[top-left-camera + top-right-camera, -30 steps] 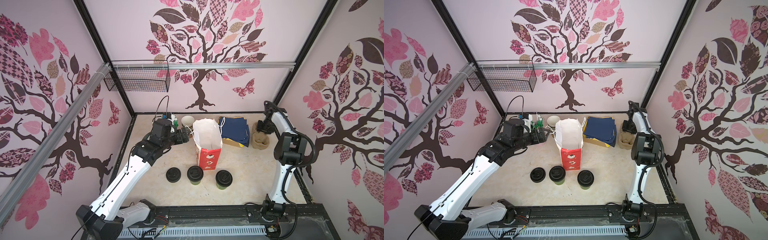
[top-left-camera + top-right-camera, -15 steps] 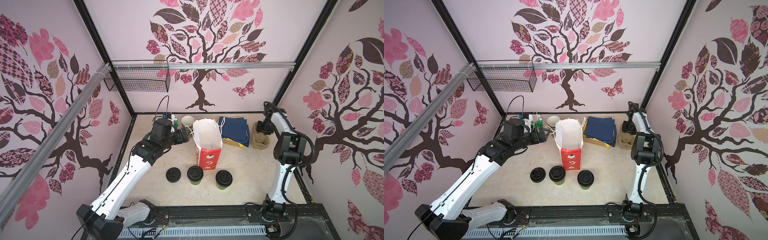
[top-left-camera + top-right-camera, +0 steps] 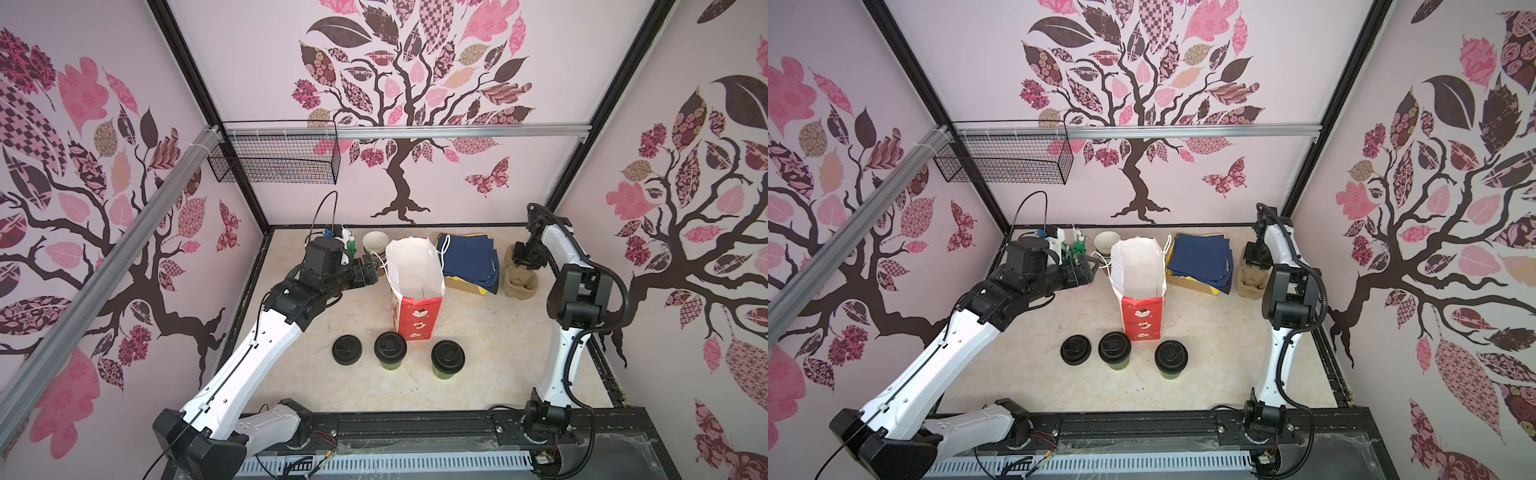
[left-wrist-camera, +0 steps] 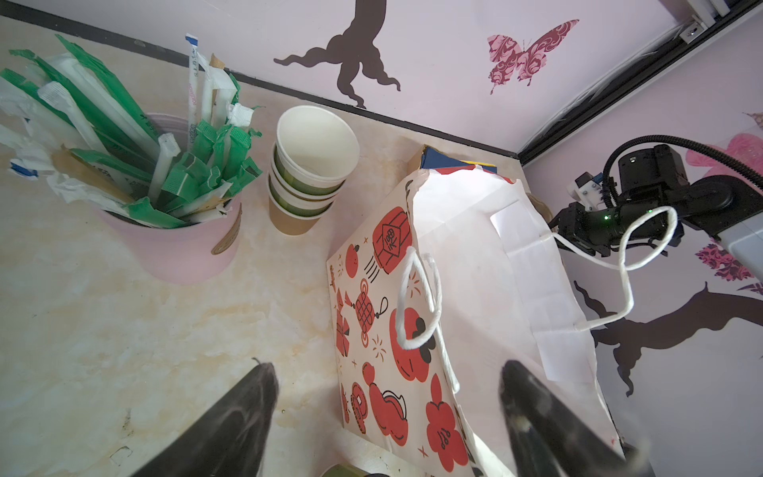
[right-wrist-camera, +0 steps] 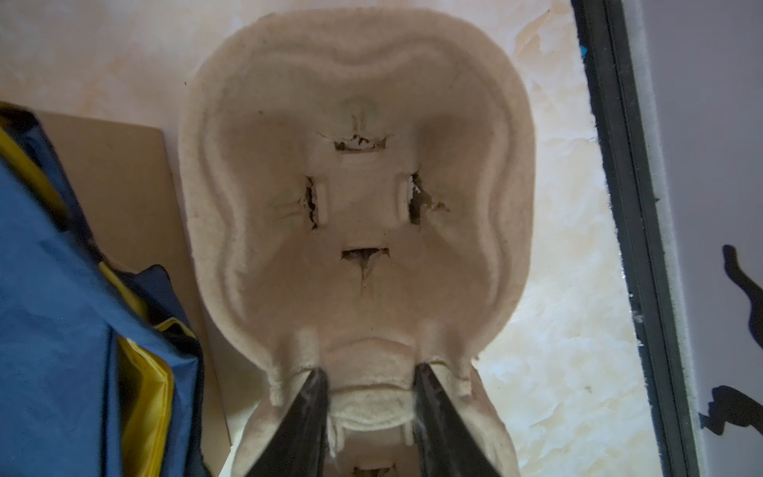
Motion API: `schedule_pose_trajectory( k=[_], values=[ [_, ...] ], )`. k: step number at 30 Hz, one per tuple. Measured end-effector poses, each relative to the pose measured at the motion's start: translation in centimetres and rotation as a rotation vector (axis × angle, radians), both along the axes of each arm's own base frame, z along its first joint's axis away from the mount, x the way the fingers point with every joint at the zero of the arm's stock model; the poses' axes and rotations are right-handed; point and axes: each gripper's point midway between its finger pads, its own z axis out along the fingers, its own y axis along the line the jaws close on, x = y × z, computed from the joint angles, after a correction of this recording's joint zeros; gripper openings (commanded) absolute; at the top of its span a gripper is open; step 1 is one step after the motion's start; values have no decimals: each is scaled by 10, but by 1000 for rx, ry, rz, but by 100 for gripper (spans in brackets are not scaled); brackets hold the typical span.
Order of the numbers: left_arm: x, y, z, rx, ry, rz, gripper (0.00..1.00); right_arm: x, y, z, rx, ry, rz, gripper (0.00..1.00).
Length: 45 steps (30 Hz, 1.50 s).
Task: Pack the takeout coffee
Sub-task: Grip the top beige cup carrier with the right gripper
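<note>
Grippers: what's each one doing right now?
Left gripper: open, holding nothing.
Right gripper: closed on the cup carrier's middle ridge.

Top views overlook the whole table from above; wrist cameras sit close to bag and carrier.

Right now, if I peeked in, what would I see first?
A tall red-and-white paper bag stands open in the middle. Just in front of it stand two black-lidded green cups, and at the back right the right gripper straddles a ridge of a beige cup tray.
</note>
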Motion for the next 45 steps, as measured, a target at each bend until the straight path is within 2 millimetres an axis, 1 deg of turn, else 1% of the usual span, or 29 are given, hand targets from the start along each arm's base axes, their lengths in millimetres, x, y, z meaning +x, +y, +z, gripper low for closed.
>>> schedule_pose_trajectory(
  k=[5, 10, 30, 34, 41, 45],
  values=[
    [0, 0, 1, -1, -2, 0, 87, 1, 0, 4, 0, -3, -3, 31],
    [0, 0, 1, -2, -2, 0, 87, -1, 0, 4, 1, 4, -3, 30],
    [0, 0, 0, -5, 0, -1, 87, -6, 1, 8, 3, 15, -3, 30],
    [0, 0, 0, -7, 2, -2, 87, -8, 1, 15, 2, 8, -3, 30],
    [-1, -1, 0, -13, 8, -4, 87, -16, 3, 36, -3, -21, -3, 30],
    [-1, -2, 0, -23, 12, -6, 88, -18, 3, 44, -5, -37, -4, 30]
  ],
)
